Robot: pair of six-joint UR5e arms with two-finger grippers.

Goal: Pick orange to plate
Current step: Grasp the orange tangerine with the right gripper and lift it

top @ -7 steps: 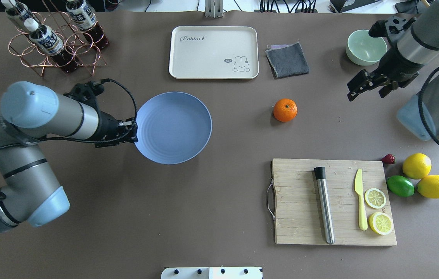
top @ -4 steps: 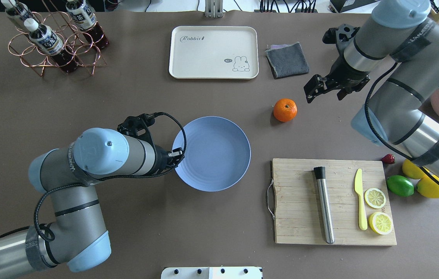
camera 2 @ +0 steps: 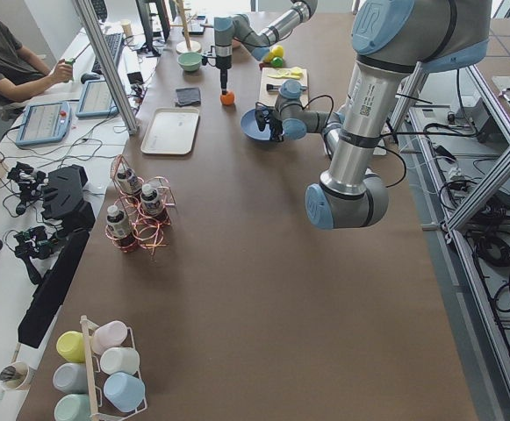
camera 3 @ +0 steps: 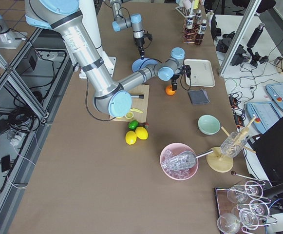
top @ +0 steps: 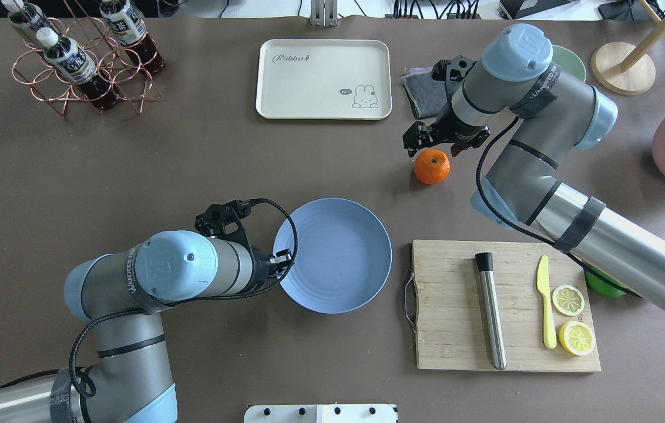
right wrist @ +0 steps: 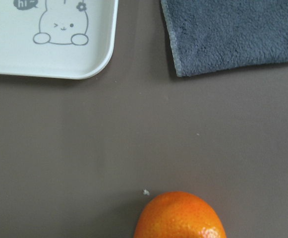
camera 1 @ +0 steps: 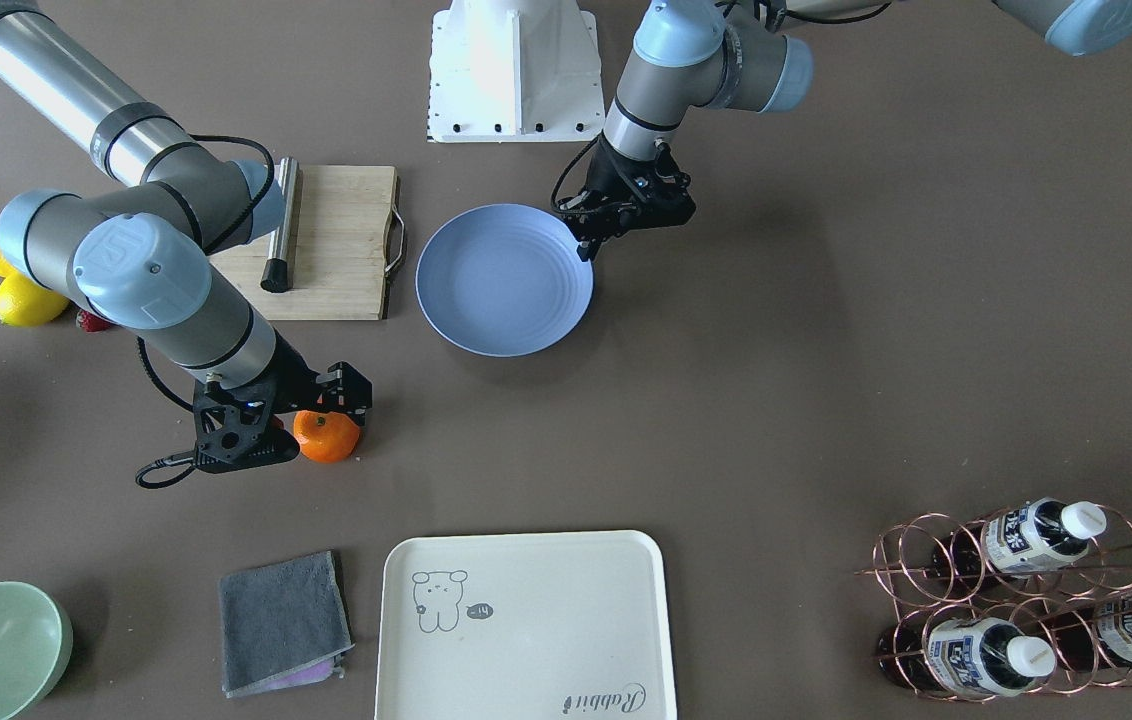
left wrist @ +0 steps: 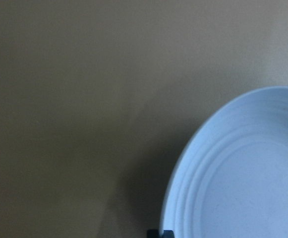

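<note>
**Right gripper poised over the orange, left gripper pinching the plate**

A brown table (top: 191,147) is seen from above, with two robot arms reaching in. The orange (top: 432,166) sits on the bare table top, on the robot's right side. It lies between a grey cloth (camera 1: 281,620) further from the robot and a wooden cutting board (top: 456,305) nearer to it. The right gripper (top: 435,147) hangs just over the orange with its jaws spread wide – one finger to either side – and holds nothing. Whether the fingertips touch the fruit cannot be told. In the right wrist view the top of the orange shows at the bottom edge, below the corner of a cream tray (right wrist: 49,39).

The blue plate (top: 338,258) is held just above the table, well apart from the orange, just beside the handle end of the cutting board. The left gripper (top: 282,258) is at the plate's rim on the side away from the board, its jaws closed on the edge. The plate has nothing on it.
</note>
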